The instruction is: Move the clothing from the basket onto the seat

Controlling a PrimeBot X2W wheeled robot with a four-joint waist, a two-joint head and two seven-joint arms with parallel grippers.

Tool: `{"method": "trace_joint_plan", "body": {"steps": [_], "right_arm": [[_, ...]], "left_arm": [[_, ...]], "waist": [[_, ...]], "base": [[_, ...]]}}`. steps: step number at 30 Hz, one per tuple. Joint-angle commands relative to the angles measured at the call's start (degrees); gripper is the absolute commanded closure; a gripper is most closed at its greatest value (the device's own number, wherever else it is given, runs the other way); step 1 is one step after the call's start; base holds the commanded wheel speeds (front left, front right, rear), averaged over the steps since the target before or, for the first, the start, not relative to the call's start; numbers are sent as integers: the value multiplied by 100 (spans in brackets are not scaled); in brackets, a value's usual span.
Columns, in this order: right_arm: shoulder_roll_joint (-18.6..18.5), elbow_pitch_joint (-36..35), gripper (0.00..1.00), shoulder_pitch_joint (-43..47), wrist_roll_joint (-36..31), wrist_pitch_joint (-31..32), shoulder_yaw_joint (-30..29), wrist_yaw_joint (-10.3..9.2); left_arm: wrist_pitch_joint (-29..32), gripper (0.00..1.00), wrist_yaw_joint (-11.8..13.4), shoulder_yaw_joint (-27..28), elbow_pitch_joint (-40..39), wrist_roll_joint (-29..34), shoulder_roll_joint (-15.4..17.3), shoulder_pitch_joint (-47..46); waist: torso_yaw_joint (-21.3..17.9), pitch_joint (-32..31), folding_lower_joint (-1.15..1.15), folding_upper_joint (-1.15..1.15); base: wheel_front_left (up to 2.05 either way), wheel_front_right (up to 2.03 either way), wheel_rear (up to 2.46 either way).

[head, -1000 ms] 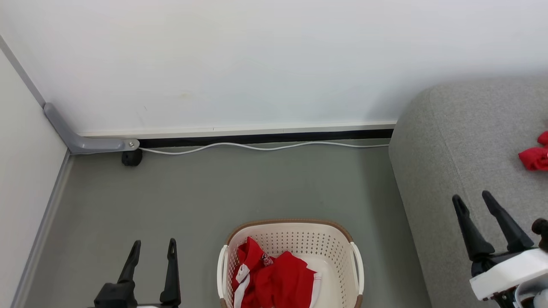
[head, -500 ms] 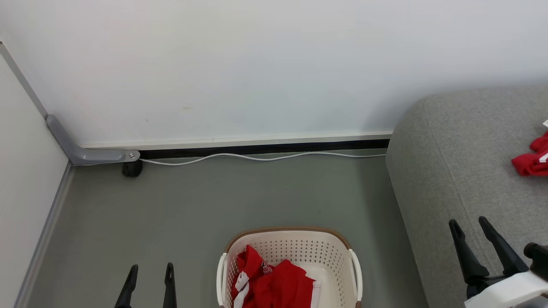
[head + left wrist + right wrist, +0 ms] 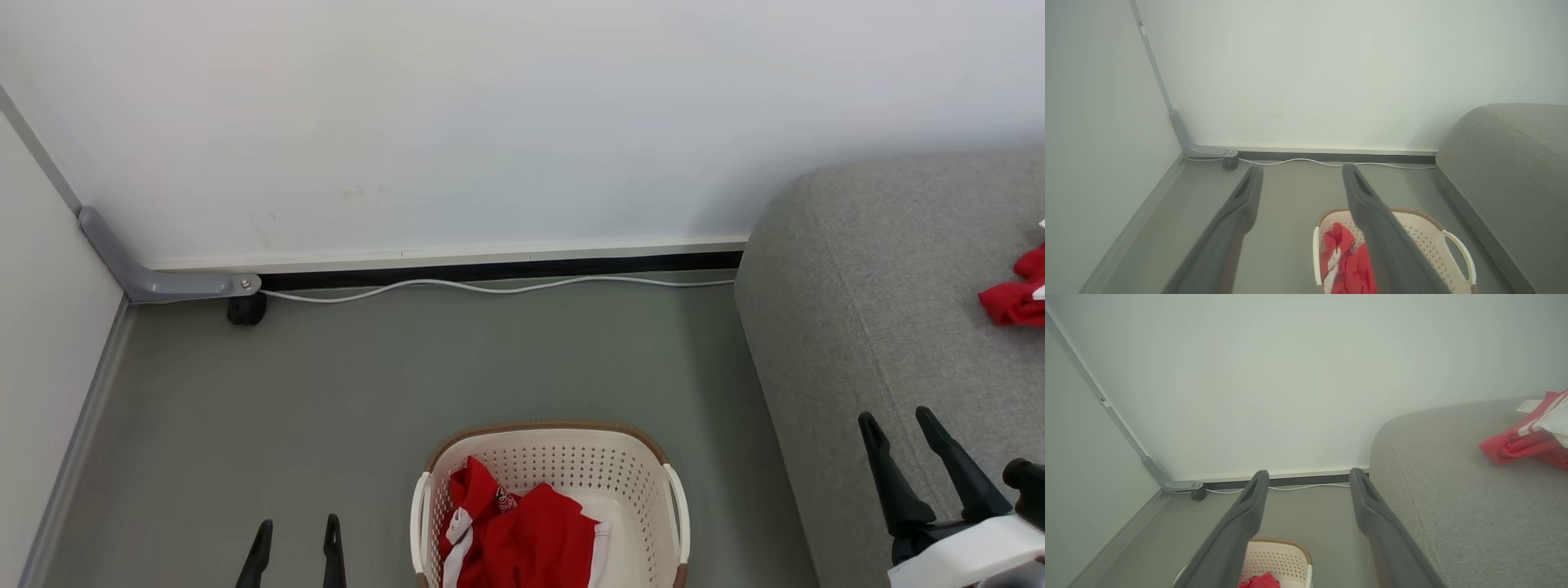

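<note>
A cream basket (image 3: 555,457) with a brown rim stands on the floor at the bottom centre. Red clothing (image 3: 522,535) with white trim lies crumpled inside it, also seen as a red heap (image 3: 1349,265) in the left wrist view. A second red garment (image 3: 1016,296) rests on the grey seat (image 3: 898,269) at the right edge, and the right wrist view shows this garment (image 3: 1527,439) with a white tag. My left gripper (image 3: 298,527) is open, left of the basket, holding nothing. My right gripper (image 3: 902,423) is open and empty over the seat's front corner.
A white wall runs across the back with a dark skirting strip. A white cable (image 3: 490,286) lies along its foot. A grey bracket (image 3: 155,282) and a small black wheel (image 3: 245,310) sit in the left corner. Grey floor (image 3: 408,384) stretches between wall and basket.
The whole picture dropped and then rose again, so the camera has moved. Both grippers sit lower in the picture than a second ago. The clothing lies as before.
</note>
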Motion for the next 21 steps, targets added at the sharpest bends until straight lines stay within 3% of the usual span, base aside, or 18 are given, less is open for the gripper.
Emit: {"method": "trace_joint_plan", "body": {"steps": [1, 9, 21], "right_arm": [[-190, -185, 0, -114, 33, -35, 63, 17], [-505, -572, 0, -236, 274, -35, 40, 17], [-1325, -1434, 0, -456, 819, -35, -357, 17]], "left_arm": [[-29, 0, 94, 114, -34, -46, -1, -168], [-29, 0, 503, -203, 79, -138, -1, -406], [-29, 0, 1743, -1418, -15, -385, -1, -1372]], "waist": [[-5, 69, 0, 0], [-81, 683, 0, 0], [-93, 2248, 0, 0]], "base": [[0, 0, 0], [0, 0, 0], [0, 0, 0]]}}
